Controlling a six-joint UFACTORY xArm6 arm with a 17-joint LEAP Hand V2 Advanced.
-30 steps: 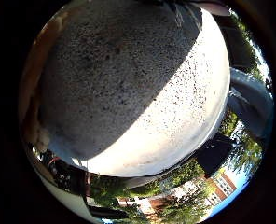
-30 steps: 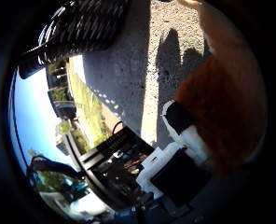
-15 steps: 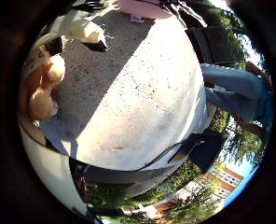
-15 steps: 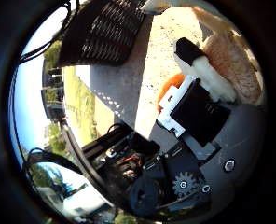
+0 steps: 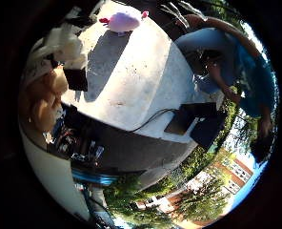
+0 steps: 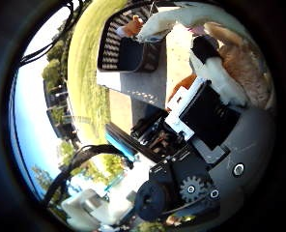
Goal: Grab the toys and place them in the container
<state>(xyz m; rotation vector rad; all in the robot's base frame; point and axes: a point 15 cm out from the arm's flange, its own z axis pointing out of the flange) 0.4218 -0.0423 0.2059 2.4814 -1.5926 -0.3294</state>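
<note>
My right hand (image 6: 206, 101) is curled round a tan and white plush toy (image 6: 244, 67), which is pressed close to the palm and held clear above the table. The same toy (image 5: 45, 102) shows beside the white fingers (image 5: 67, 45) in the little finger side view. A black slatted container (image 6: 126, 48) stands at the edge of the grey stone table (image 5: 146, 81), with something orange (image 6: 132, 25) inside near its rim. A pink plush toy (image 5: 124, 21) lies on the far part of the table.
A person in blue (image 5: 236, 71) bends over the table's far side. Flat dark things (image 5: 193, 121) lie at the table's edge. Grass, trees and buildings surround the table.
The hand has risen from the tabletop with the plush toy in its fingers. The table now looks smaller and farther, and the container and pink toy show more fully.
</note>
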